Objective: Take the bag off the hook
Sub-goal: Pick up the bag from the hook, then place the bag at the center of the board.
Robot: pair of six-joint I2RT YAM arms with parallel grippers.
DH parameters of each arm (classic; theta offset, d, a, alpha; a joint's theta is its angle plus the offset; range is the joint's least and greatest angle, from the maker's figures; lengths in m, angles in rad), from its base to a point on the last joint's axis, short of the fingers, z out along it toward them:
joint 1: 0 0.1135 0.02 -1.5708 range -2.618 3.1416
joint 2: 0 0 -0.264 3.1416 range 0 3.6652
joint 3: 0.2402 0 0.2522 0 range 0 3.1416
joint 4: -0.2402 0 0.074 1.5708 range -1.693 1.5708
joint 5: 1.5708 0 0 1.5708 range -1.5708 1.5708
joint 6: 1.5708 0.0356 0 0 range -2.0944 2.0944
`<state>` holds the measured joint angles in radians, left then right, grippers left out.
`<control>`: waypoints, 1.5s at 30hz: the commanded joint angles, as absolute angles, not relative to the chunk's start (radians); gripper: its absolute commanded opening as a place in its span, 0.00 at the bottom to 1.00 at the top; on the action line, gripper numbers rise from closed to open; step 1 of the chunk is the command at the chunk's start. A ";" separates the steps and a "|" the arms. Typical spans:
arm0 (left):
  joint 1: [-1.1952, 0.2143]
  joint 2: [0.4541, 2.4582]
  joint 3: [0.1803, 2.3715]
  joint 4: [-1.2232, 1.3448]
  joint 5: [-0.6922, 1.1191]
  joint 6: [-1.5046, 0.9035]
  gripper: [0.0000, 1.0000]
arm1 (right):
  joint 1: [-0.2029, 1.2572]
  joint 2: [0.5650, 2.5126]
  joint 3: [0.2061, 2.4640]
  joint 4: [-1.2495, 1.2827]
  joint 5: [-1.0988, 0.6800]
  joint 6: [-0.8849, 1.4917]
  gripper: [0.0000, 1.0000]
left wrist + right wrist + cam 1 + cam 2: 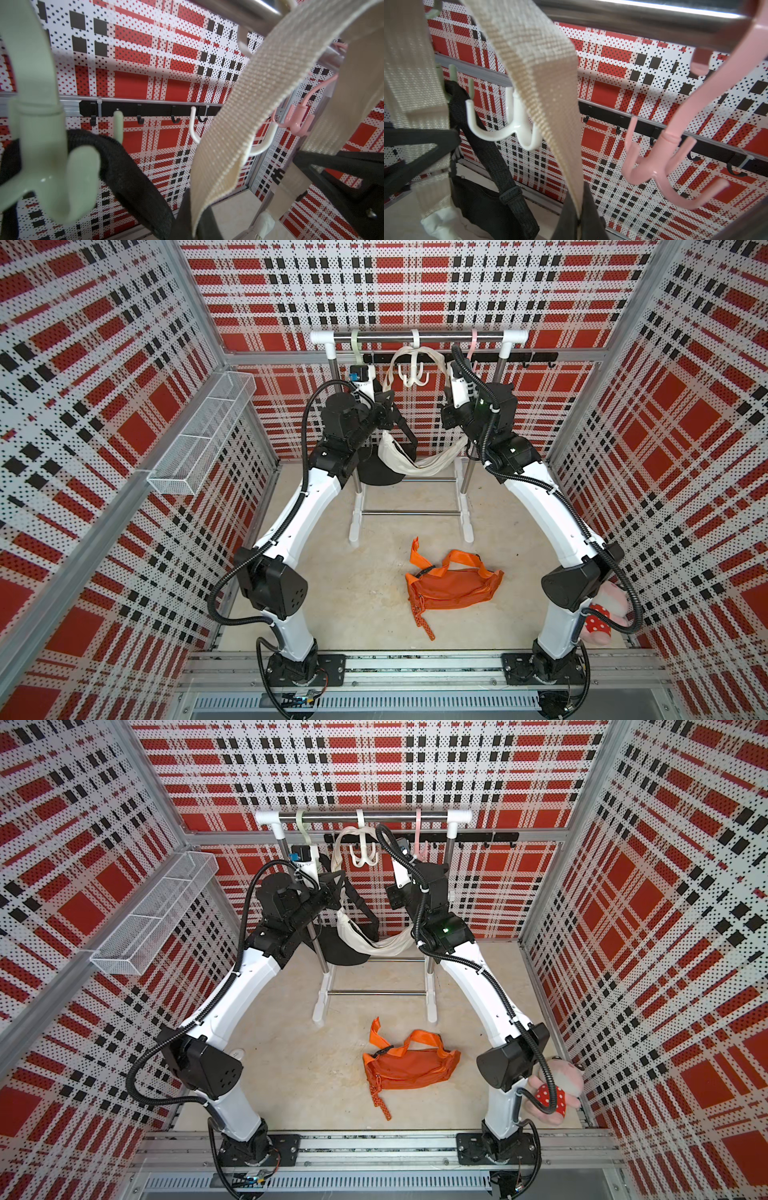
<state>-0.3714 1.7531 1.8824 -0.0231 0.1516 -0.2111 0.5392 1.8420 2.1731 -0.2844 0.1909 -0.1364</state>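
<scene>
Upper centre, the cream bag (399, 458) is sagging under the rail (419, 336), strap (415, 351) looping over the white hook (411, 379). Left gripper (195, 226) and right gripper (579, 220) are clamping opposite strap legs, flanking the hook, equally near; lifting upward seems needed.

Woven cream strap (255, 104) runs diagonally past white hook (192, 126); black strap (128, 166) sits in green hook (41, 145)

Left arm (309, 497) and right arm (548, 506) high, wrists close; left tool (194, 228) and right tool (579, 220) shut

Bright even light, bowed edges, bag strap (411, 72) soft up close
</scene>
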 commanded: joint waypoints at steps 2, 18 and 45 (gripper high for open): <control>-0.365 1.660 1.830 0.039 0.174 -0.225 0.00 | 0.573 1.767 2.144 -0.241 0.192 -0.146 0.02; -0.367 1.404 1.574 0.005 0.184 -0.224 0.00 | 0.726 1.589 1.974 -0.275 0.303 -0.065 0.01; -0.385 0.766 1.047 -0.342 0.097 -0.286 0.00 | 1.222 1.475 1.692 -0.410 0.512 0.250 0.00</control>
<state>-0.3794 0.8055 1.0538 -0.2916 0.1219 -0.2695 1.2007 1.4788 1.6909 -0.3840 0.4923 0.1989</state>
